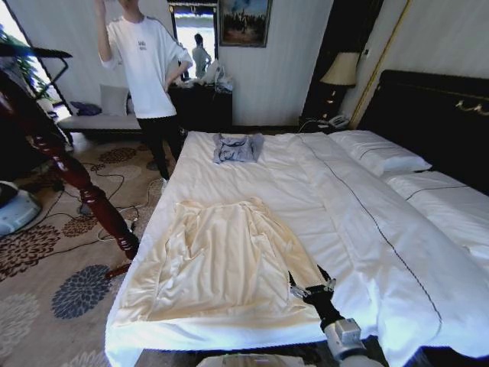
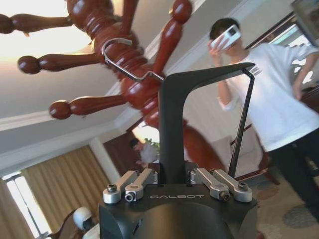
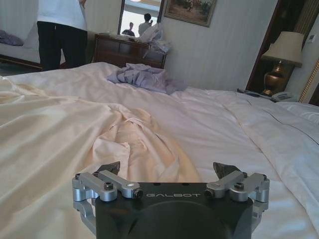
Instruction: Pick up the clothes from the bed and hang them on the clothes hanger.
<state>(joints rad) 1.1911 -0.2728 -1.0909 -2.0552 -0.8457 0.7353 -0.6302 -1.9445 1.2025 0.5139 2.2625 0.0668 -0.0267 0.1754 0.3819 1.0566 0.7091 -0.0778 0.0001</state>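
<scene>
Stretching across the room, the bed (image 1: 359,229) carries white sheets with thin dark stripe lines, white pillows (image 1: 378,153) and a tall black headboard (image 1: 428,115). At the far left a dark-red turned wooden post (image 1: 69,172) leans over a floral carpet (image 1: 53,267) beside the bed. The clothes (image 1: 218,256), a cream long-sleeved shirt, lie spread flat on the bed's near left part, reaching close to its near edge. A small grey-blue garment (image 1: 237,147) sits well apart from it, near the bed's far edge. A lamp (image 1: 340,70) stands against the far wall, right of a dark dresser (image 1: 202,103).

In the left wrist view, the left tool (image 2: 172,172) is raised near the post's red pegs, its fingers closed on the black clothes hanger (image 2: 199,104), whose metal hook (image 2: 122,59) lies against the post. The right tool (image 1: 312,284) hovers low over the shirt's near right corner, a sleeve end just ahead of it, its fingers (image 3: 225,169) spread wide and holding nothing.
</scene>
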